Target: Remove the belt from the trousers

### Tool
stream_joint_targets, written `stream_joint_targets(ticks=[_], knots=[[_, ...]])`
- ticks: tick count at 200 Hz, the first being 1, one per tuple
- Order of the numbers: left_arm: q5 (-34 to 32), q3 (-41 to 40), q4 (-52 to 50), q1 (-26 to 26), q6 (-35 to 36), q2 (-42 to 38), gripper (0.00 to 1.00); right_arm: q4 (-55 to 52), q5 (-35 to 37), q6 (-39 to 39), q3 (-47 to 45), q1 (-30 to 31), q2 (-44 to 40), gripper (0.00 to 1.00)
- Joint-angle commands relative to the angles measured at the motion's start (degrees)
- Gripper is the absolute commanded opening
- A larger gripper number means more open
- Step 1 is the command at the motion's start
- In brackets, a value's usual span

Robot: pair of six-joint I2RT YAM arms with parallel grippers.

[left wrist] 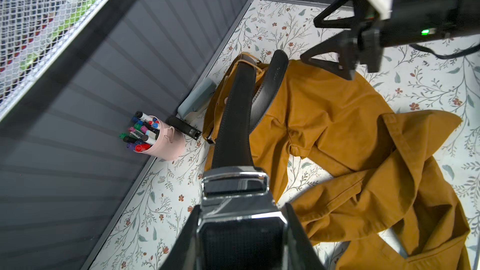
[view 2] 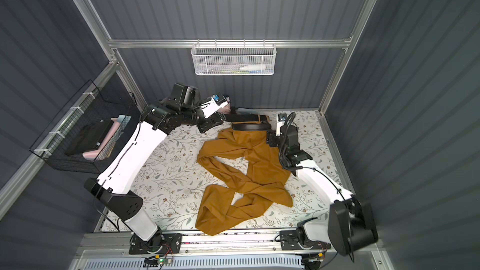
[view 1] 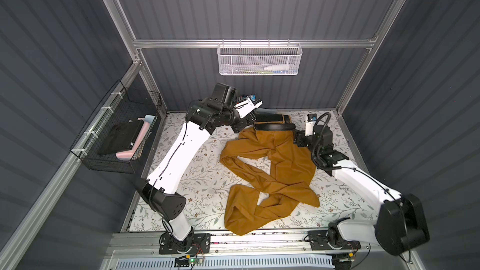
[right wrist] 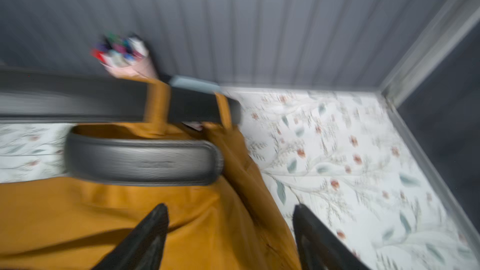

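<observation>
The mustard-brown trousers [view 1: 272, 167] [view 2: 246, 167] lie crumpled on the floral table, with the waist at the far side. The black belt [view 1: 275, 127] [view 2: 250, 127] runs along the waist. Its far stretch still passes through two brown loops [right wrist: 157, 105], and its rounded tail [right wrist: 145, 162] lies loose on the cloth. My left gripper [left wrist: 242, 206] [view 1: 253, 120] is shut on the belt's silver buckle [left wrist: 233, 180], and the strap [left wrist: 236, 125] stretches from it to the waist. My right gripper [right wrist: 230, 205] [view 1: 298, 138] hovers open over the trousers' right waist corner, holding nothing.
A pink cup of markers [left wrist: 166, 141], a grey-blue block [left wrist: 197, 97] and a small black box [left wrist: 184, 127] stand against the back wall beside the waist. A white mesh basket [view 1: 258, 59] hangs on the back wall. A black wire basket [view 1: 117, 131] hangs on the left wall.
</observation>
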Motion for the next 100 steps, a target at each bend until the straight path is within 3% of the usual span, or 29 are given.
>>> stream_joint_targets(ticks=[1,9,46,70,100], knots=[[1.78,2.52,2.05,0.52,-3.11,0.8,0.0,13.14,-9.06,-5.69,-6.82,1.22,-6.77,0.85],[2.39,2.52,2.31,0.52,-3.7,0.6,0.0,16.28,-10.19,-7.8,-7.9,1.8,-8.03,0.92],[5.29,2.87,3.02,0.61,-6.74,-0.93,0.0,17.01,-10.4,-16.41,-1.99,5.46,-0.83,0.98],[6.49,2.53,2.46,0.62,-7.96,-2.64,0.0,20.39,-6.2,-20.56,1.17,8.28,6.58,0.99],[7.66,0.8,0.97,0.61,-9.23,-5.9,0.0,24.15,4.79,-22.01,6.38,8.98,13.41,0.99]])
